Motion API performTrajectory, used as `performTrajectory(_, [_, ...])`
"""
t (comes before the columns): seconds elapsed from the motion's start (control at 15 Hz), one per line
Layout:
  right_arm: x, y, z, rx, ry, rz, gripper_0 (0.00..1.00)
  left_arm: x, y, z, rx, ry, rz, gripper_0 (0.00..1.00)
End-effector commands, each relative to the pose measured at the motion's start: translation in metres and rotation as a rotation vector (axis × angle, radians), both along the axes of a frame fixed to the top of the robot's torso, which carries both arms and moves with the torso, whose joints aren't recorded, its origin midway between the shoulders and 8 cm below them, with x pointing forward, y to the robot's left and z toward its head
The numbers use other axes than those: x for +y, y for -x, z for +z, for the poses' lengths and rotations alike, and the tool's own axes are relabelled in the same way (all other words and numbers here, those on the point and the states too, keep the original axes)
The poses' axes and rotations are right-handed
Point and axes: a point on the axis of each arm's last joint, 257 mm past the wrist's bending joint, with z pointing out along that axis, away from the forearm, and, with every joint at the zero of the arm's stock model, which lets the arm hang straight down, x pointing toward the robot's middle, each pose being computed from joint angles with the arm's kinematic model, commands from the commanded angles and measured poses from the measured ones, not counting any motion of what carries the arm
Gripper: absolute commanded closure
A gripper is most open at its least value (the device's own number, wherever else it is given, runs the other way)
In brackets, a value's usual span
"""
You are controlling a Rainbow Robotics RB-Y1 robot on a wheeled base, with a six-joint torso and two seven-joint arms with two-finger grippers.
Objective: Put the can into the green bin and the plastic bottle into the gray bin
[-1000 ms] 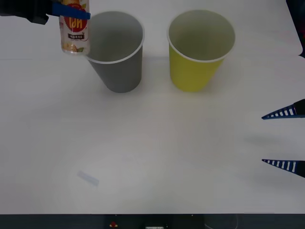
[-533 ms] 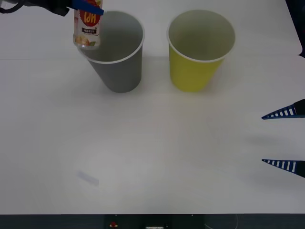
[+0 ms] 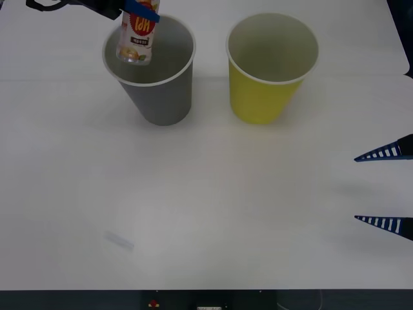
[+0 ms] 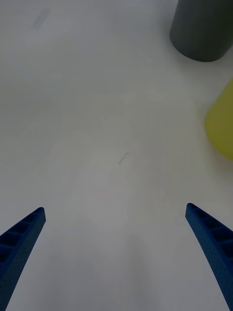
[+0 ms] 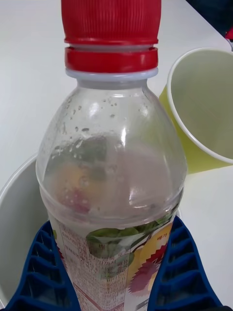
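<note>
My left gripper (image 3: 141, 10) is shut on the plastic bottle (image 3: 137, 37), which hangs over the left part of the gray bin's (image 3: 161, 97) mouth, its lower end about at rim level. In the left wrist view the clear, red-capped plastic bottle (image 5: 111, 160) sits between my blue fingers (image 5: 39, 272), with the gray bin's rim (image 5: 12, 199) under it and the green bin (image 5: 204, 107) beyond. The green bin (image 3: 261, 97) stands right of the gray one. My right gripper (image 3: 356, 188) stands open at the table's right edge. The can is out of view.
A small pale strip (image 3: 119, 241) lies flat on the white table near the front left. The right wrist view shows my open right gripper (image 4: 114, 218) over bare table, with the gray bin's base (image 4: 201, 29) and the green bin's side (image 4: 221, 126) ahead.
My left gripper has carried the plastic bottle to the right, from beside the gray bin's left rim to over its mouth. The right arm has not moved.
</note>
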Motion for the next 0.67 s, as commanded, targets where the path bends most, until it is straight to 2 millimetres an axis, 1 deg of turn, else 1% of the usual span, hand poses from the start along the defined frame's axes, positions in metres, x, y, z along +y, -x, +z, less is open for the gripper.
performTrajectory(0.07, [0.0000, 0.0000, 0.0000, 0.000, 0.000, 0.000, 0.00, 0.0006, -0.0005, 0.0002, -0.021, -0.022, -0.019, 0.63])
performTrajectory(0.13, [0.0000, 0.0000, 0.0000, 0.000, 0.000, 0.000, 0.00, 0.0017, -0.0013, -0.0007, -0.027, -0.033, -0.022, 0.14])
performTrajectory(0.2, [0.0000, 0.0000, 0.0000, 0.000, 0.000, 0.000, 0.00, 0.0020, -0.0015, -0.0007, -0.031, -0.037, -0.024, 0.00])
performTrajectory(0.33, [0.0000, 0.0000, 0.0000, 0.000, 0.000, 0.000, 0.00, 0.0028, -0.0019, -0.0009, -0.056, -0.065, -0.047, 0.00])
performTrajectory(0.47, [0.0000, 0.0000, 0.0000, 0.000, 0.000, 0.000, 0.00, 0.0047, -0.0002, -0.0037, -0.043, -0.076, -0.047, 0.00])
performTrajectory(0.67, [0.0000, 0.0000, 0.0000, 0.000, 0.000, 0.000, 0.00, 0.0086, 0.0019, -0.0022, -0.054, -0.090, -0.066, 0.00])
